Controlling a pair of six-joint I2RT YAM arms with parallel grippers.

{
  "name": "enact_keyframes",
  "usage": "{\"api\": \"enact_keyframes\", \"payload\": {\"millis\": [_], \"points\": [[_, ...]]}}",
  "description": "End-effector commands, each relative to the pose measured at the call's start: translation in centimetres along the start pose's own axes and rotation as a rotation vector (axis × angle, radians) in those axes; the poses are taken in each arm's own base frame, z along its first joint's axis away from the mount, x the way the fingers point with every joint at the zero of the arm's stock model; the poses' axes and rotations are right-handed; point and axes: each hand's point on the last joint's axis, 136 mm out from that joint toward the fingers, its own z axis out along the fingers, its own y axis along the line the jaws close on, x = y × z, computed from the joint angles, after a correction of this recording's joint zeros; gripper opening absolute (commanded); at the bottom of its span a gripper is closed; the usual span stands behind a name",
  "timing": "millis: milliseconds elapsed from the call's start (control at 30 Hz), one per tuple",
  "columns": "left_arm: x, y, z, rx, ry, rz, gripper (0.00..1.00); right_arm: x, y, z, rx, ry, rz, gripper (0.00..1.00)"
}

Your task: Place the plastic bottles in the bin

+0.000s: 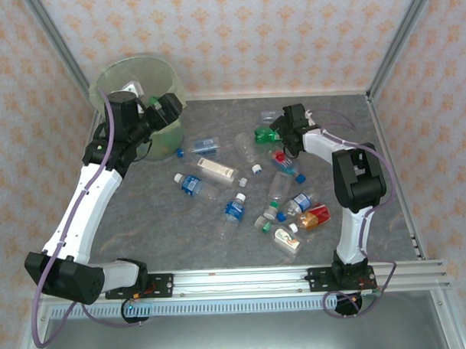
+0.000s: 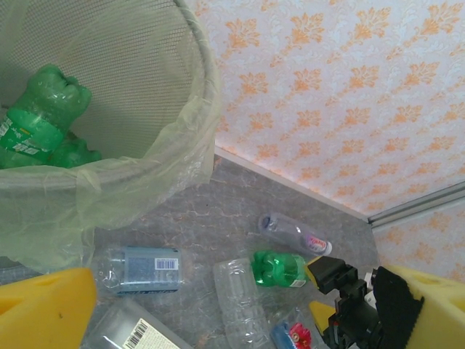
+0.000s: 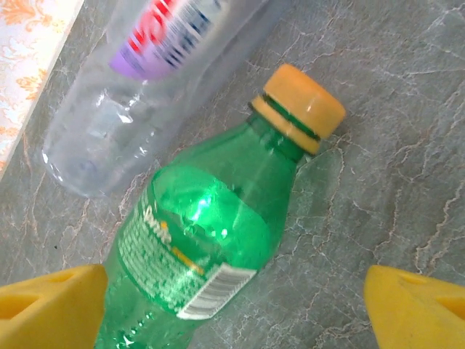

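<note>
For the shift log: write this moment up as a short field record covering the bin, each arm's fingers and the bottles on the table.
bin: back-left corner of the table, bag-lined, with a green bottle in the bin
left fingers: open, empty, beside the bin's rim
right fingers: open, either side of a green bottle with yellow cap lying on the table, not closed on it
neighbour: clear bottle with purple and red label, just beside it
scattered bottles: many, mostly centre and right
status: unfinished
</note>
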Motion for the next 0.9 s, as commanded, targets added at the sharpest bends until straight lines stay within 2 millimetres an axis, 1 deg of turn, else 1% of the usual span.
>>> {"api": "enact_keyframes", "payload": {"millis": [0,67,167,333,433,600,700,733,867], "points": [[-0.5,-0.6,-0.6,0.007,-0.018,0.006,0.99,-1.7,1.8,-0.4,-0.055,-0.051,0.011,0.92],[-0.3,-0.3,-0.6,-0.002,-0.014,0.01,0.99,-1.8,2.3,0.1,-0.067,-0.049,0.023,0.92],[-0.2,-0.3,-0.6,-0.005,-0.01,0.014,0.99,-1.6,2.3,1.3,-0.049,-0.031,0.041,0.92],[-0.1,-0.2,-0.8,-0.009,-0.009,0.017,0.99,-0.6,1.3,3.3,-0.01,0.001,0.066,0.92],[-0.1,0.0,-1.1,-0.018,-0.011,0.022,0.99,-0.2,0.7,4.2,0.001,0.008,0.087,0.92],[-0.1,0.3,-1.5,-0.027,-0.015,0.024,0.99,-0.1,0.3,4.7,0.012,0.006,0.115,0.92],[-0.1,0.2,-1.6,-0.024,-0.019,0.024,0.99,-0.2,0.2,4.6,0.02,-0.002,0.11,0.9],[-0.1,0.3,-1.6,-0.026,-0.018,0.022,0.99,-0.2,-0.1,4.7,0.032,-0.005,0.108,0.9],[0.1,0.3,-1.5,-0.021,-0.015,0.013,0.99,-0.4,-0.5,5.2,0.043,-0.01,0.125,0.87]]}}
